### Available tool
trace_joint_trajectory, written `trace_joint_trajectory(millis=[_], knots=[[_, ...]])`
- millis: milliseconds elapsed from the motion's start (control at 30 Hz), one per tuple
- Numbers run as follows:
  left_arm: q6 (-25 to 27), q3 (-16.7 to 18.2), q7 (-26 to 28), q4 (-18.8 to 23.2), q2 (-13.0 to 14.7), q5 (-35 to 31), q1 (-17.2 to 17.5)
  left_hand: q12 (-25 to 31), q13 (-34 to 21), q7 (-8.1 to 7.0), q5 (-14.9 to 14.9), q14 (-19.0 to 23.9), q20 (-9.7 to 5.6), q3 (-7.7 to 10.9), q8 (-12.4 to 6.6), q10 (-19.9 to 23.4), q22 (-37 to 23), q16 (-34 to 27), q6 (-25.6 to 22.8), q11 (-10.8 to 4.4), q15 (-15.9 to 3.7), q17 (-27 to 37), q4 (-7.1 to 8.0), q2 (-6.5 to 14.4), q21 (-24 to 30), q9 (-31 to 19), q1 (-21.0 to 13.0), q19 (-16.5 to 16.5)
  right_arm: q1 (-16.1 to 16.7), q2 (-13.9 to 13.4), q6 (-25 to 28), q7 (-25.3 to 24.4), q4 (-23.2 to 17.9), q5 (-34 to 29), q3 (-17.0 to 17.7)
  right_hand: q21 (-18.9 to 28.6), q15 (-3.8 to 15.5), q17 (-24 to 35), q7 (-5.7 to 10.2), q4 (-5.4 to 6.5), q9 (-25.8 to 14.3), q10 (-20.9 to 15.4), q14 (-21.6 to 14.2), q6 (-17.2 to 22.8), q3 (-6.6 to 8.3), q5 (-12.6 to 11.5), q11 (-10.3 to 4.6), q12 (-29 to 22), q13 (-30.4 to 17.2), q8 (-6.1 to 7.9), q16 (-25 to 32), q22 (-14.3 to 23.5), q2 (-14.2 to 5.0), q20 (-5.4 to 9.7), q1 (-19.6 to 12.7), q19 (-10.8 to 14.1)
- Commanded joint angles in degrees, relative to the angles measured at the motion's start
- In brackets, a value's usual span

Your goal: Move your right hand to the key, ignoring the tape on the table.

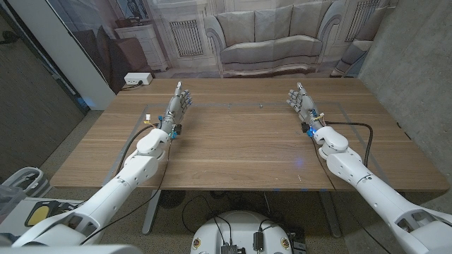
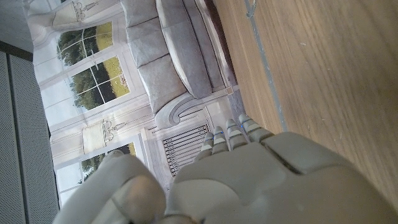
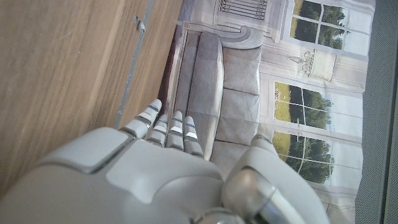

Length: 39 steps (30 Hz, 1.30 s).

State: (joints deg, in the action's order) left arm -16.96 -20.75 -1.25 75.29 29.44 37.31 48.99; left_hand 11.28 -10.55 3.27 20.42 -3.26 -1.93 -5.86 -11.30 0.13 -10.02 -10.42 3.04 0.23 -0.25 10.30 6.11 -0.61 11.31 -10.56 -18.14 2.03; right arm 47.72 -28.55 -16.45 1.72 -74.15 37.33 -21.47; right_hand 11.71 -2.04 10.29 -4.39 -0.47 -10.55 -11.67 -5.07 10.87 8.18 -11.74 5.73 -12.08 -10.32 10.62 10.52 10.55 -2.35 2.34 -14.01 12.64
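Note:
A small metallic key [image 1: 260, 106] lies near the table's far edge, just right of the middle, beside a line of pale tape [image 1: 226, 106]. In the right wrist view the key [image 3: 140, 25] shows ahead of my fingers, next to the tape [image 3: 127, 87]. My right hand [image 1: 302, 104] stands to the right of the key, apart from it, fingers stretched and holding nothing. My left hand [image 1: 178, 103] stands on the far left part of the table, fingers also stretched and empty. The left wrist view shows the tape [image 2: 264, 62] running past my left hand [image 2: 249, 174].
The tape marks a large rectangle on the wooden table [image 1: 233, 155]. A printed backdrop of a sofa [image 1: 268, 35] hangs behind the far edge. A white box [image 1: 136, 79] sits on the table at the back left. A black cable [image 1: 353, 125] runs by my right forearm.

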Motion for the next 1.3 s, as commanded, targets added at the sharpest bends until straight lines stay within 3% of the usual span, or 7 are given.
trace_joint_trajectory(millis=[33,567,1300], knots=[[0.52,0.13,0.04,0.48,0.07,0.61,0.18,0.41,-0.19,-0.23,0.33,-0.32,-3.77,-0.34,-0.44,-0.01,-0.25,-0.41,-0.1,-0.11,-0.13,0.11,0.06,0.13,0.24,-0.1,-0.54,0.27,-0.63,0.96,-0.34,1.13,0.67,0.65,-0.39,0.35,-0.12,0.2,-0.04,0.06,-0.23,-0.33,-0.53,0.47,0.38,-0.26,-0.01,-0.3,-0.23,0.41,0.14,0.08,-0.09,0.76,-0.39,0.49],[-0.65,-0.15,-2.39,-1.07,-0.36,0.96,-0.98,0.42,-0.17,-0.32,0.61,-0.09,-3.41,-0.06,-0.42,0.11,-0.24,-0.43,-0.35,-0.26,-0.07,0.1,-0.18,0.92,0.18,-0.07,-1.32,0.39,0.81,0.56,-2.21,1.63,-1.72,0.9,0.17,0.5,0.01,0.19,0.78,-0.05,-0.24,-1.39,-1.5,1.32,0.4,-0.17,-0.08,-0.62,-0.25,0.74,0.43,0.08,-0.34,0.69,-0.42,1.14],[-2.92,-0.95,-6.17,-4.09,-1.96,1.24,-3.61,0.88,-0.16,-0.44,0.89,1.27,-2.84,0.35,-0.78,1.75,-0.27,-0.71,-2.09,-0.45,0.14,0.11,-0.65,2.25,0.41,-0.07,-2.78,-0.35,4.92,-2.72,-5.13,0.94,-5.33,-0.05,2.23,0.52,0.02,0.19,0.91,-0.17,-0.24,-1.97,-1.87,1.61,0.39,-0.07,-0.33,-0.75,-0.27,0.79,0.43,0.08,-0.48,0.71,-0.44,1.49]])
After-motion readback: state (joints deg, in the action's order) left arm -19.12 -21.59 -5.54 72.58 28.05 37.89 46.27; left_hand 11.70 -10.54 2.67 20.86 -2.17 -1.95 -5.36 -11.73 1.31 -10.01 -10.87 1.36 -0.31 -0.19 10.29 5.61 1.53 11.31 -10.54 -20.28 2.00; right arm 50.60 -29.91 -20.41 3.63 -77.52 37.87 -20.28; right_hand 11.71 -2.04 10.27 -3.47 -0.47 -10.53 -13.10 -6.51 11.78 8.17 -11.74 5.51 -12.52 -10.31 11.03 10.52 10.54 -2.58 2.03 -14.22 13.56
